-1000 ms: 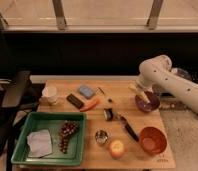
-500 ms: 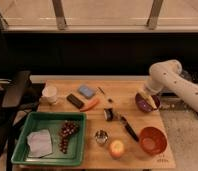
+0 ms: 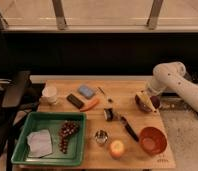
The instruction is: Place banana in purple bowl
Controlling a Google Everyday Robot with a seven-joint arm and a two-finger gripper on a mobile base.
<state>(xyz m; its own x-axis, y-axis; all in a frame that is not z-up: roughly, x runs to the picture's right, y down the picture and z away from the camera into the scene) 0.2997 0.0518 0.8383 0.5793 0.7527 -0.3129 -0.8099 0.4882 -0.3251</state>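
Note:
The purple bowl [image 3: 151, 105] stands at the right edge of the wooden table [image 3: 137, 155]. The pale banana [image 3: 143, 98] lies in it, reaching to the bowl's front rim. My gripper [image 3: 153, 94] is at the end of the white arm [image 3: 168, 76], right above the bowl's far side and close to the banana. I cannot tell whether it still touches the banana.
An orange-red bowl [image 3: 152, 141] stands at the front right. A carrot [image 3: 90, 104], blue sponge [image 3: 85, 91], dark bar [image 3: 74, 101] and white cup [image 3: 50, 93] lie at the back left. A green tray [image 3: 22, 150] holds grapes [image 3: 66, 133] and a cloth [image 3: 40, 141]. A can [image 3: 100, 136], orange fruit [image 3: 116, 148] and black-handled tool [image 3: 128, 128] lie in front.
The arm has swung to the right and its elbow has drawn back from over the table. The banana now shows resting in the purple bowl.

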